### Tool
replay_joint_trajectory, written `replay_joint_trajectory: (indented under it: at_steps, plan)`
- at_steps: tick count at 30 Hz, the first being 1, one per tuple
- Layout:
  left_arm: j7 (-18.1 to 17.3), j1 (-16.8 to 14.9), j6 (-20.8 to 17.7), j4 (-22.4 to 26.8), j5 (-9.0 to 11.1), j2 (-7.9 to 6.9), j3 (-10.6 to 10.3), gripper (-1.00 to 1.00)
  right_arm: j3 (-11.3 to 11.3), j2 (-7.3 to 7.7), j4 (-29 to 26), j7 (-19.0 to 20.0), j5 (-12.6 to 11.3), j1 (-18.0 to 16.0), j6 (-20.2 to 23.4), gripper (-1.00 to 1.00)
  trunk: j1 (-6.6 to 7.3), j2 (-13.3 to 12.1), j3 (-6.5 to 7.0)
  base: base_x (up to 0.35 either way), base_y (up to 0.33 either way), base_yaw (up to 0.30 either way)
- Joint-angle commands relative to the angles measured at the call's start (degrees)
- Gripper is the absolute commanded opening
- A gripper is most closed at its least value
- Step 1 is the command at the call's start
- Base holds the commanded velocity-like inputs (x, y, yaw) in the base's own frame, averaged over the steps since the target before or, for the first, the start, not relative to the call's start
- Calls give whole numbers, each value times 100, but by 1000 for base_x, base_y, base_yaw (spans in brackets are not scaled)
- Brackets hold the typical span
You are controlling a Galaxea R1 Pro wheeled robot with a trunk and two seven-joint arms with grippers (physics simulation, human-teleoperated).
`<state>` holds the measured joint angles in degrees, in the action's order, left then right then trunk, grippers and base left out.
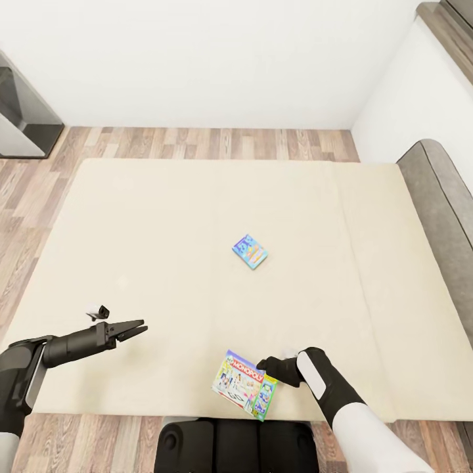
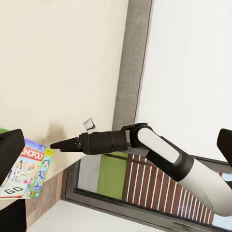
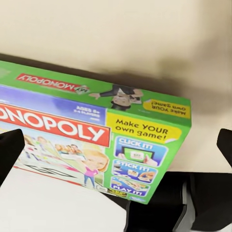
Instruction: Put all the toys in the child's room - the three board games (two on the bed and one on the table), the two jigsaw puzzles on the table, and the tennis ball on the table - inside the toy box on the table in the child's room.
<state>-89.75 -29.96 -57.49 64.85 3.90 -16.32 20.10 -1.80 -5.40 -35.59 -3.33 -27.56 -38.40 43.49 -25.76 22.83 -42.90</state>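
Green-edged "MONOPOLY" board game (image 3: 96, 145) on bed (image 1: 164, 230), "Make YOUR own game!", right gripper (image 1: 266, 363) spread wide

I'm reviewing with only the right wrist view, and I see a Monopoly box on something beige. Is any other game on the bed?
Observer: Yes, a small blue game lies mid-bed, well apart from the Monopoly box.
Operator: Where on the bed is the box?
Observer: Close to the near edge, in front of the robot, with the right gripper at its right side.
Operator: And the left arm?
Observer: The left gripper hovers open over the bed's left part, holding nothing.
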Motion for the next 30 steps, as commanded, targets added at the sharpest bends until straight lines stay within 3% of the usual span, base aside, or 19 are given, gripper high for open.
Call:
replay_joint_trajectory:
  at_steps: [1, 16, 30]
  plan:
    - [-25, -2, -61, 1, -5, -2, 0, 100, -14, 0, -8, -35, -39, -1, 19, 100, -3, 9, -16, 0, 0, 0]
    - [-25, -6, -61, 1, -11, 4, 3, 100, -22, -5, -9, -21, -39, -1, 23, 100, -3, 9, -157, 0, 0, 0]
    - [-25, -9, -61, 1, -18, 6, 3, 100, -31, -5, -9, 371, 15, -1, -13, 100, -3, 9, -290, 0, 0, 0]
